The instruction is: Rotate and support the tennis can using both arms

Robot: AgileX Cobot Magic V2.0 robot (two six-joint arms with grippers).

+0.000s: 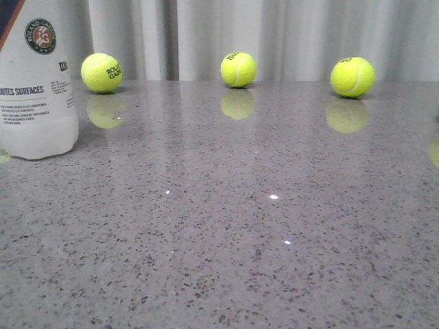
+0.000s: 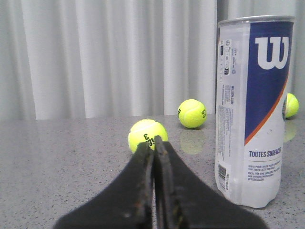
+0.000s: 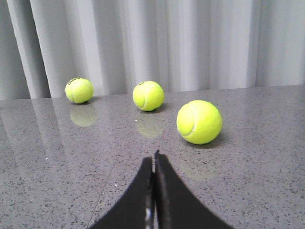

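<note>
A speckled grey table [image 1: 226,226] carries the upright tennis can [image 1: 36,89] and five tennis balls [image 1: 239,69].

The front view sits low, facing the curtain [image 1: 206,34] across the table [image 1: 240,240]; both wrist views skim the tabletop, each sharing two balls with it
</note>
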